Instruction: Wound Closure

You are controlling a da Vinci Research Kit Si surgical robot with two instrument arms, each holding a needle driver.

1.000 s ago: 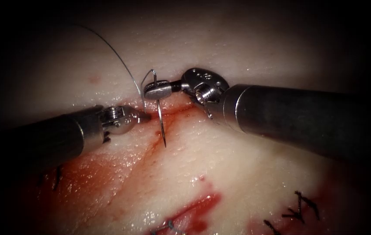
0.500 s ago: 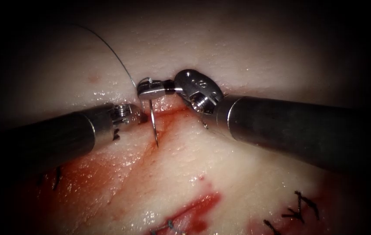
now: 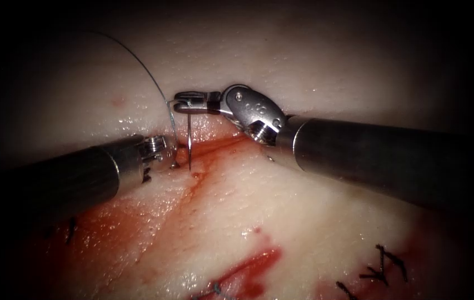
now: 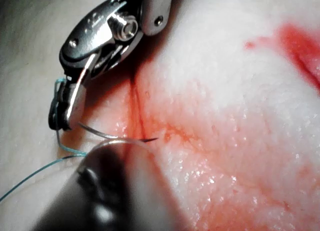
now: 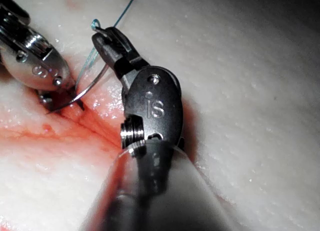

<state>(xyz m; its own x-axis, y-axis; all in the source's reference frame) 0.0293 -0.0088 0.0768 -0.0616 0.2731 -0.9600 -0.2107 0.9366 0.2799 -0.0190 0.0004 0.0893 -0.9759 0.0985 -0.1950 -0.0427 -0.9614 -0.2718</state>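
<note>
The needle (image 3: 190, 141) hangs point down over the cut (image 3: 214, 149), just above its left edge. Its tip sits right at the tissue (image 3: 314, 222), and it is hard to tell if it has gone in yet. The right tool (image 3: 184, 103) pinches the needle near its back end, jaws closed tight on it. The thread (image 3: 148, 72) runs from that end up and away to the far left. The left tool (image 3: 173, 153) rests on the tissue just left of the needle tip; its jaws look open and seem to hold nothing. Red fluid (image 3: 136, 222) spreads near and left. Dark stitches (image 3: 384, 264) sit near and right, well apart, with bare tissue between.
</note>
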